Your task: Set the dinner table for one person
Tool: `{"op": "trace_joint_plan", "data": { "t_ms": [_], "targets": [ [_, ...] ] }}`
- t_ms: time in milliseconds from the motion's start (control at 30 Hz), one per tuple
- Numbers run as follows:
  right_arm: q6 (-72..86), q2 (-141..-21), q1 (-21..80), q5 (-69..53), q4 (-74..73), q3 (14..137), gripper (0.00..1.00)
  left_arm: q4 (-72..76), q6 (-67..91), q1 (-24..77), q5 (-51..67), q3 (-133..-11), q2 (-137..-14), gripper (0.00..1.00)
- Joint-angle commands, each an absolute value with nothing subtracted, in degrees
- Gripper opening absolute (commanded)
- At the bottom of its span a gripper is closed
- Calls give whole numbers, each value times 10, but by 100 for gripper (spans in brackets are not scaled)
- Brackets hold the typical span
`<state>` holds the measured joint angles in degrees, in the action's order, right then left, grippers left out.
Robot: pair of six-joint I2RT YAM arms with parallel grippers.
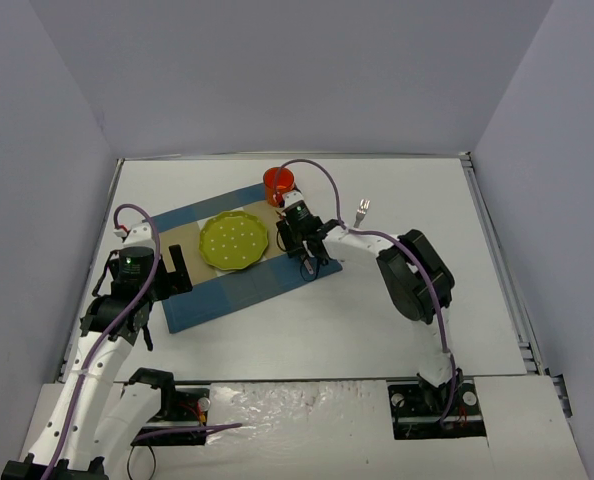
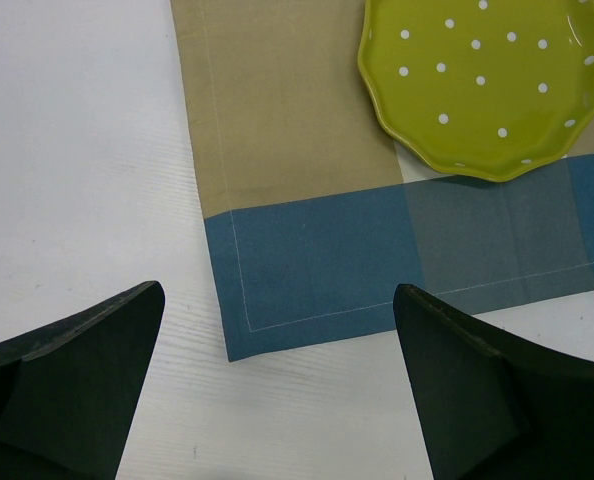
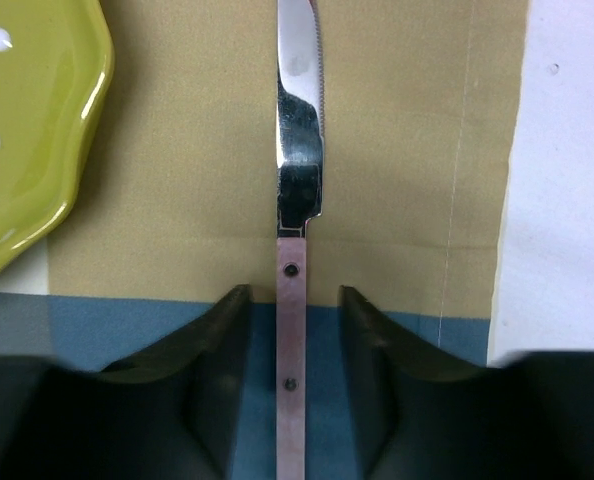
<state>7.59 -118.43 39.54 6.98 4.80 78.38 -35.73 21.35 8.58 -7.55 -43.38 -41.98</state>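
The white dinner table [image 1: 407, 180] carries a blue-and-tan checked placemat [image 1: 227, 290] with a lime-green dotted plate [image 1: 234, 242] on it. My right gripper [image 1: 310, 262] hovers over the mat's right part. In the right wrist view a knife [image 3: 299, 150] with a pinkish handle lies on the mat [image 3: 397, 150] between my open fingers [image 3: 217, 340], with a gap on each side of the handle. The plate [image 3: 27, 130] lies to its left. My left gripper [image 2: 277, 310] is open and empty over the mat's corner [image 2: 307, 250]; the plate [image 2: 477, 80] lies beyond it.
A red cup [image 1: 279, 182] stands at the mat's far edge, just behind my right wrist. A fork [image 1: 361, 211] lies on the bare table right of the mat. White walls enclose the table on three sides.
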Motion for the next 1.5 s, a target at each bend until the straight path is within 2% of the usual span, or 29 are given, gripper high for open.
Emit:
{"op": "trace_joint_plan", "data": {
  "t_ms": [0, 67, 167, 433, 833, 967, 1167, 1333, 1433, 1467],
  "targets": [
    [109, -1076, 380, 93, 35, 793, 59, -339, 219, 88, -84, -447, -418, 97],
    [124, -1048, 366, 117, 27, 786, 69, -339, 219, 88, -84, -446, -419, 97],
    [152, -1018, 334, 153, 4, 778, 77, -340, 220, 89, -82, -446, -420, 97],
    [212, -1031, 222, 173, -51, 776, 78, -339, 221, 90, -82, -446, -431, 97],
    [263, -1145, 191, 159, -58, 839, 72, -339, 221, 91, -84, -447, -438, 97],
    [274, -1179, 191, 160, -58, 851, 65, -341, 221, 92, -85, -447, -438, 97],
    [279, -1201, 191, 161, -57, 859, 49, -341, 220, 94, -88, -447, -438, 97],
    [284, -1216, 190, 160, -58, 862, 33, -341, 220, 95, -87, -447, -438, 97],
    [286, -1219, 188, 155, -58, 860, 21, -341, 220, 96, -85, -447, -440, 97],
    [285, -1219, 188, 153, -58, 858, 14, -340, 220, 97, -81, -447, -440, 97]
  ]
}}
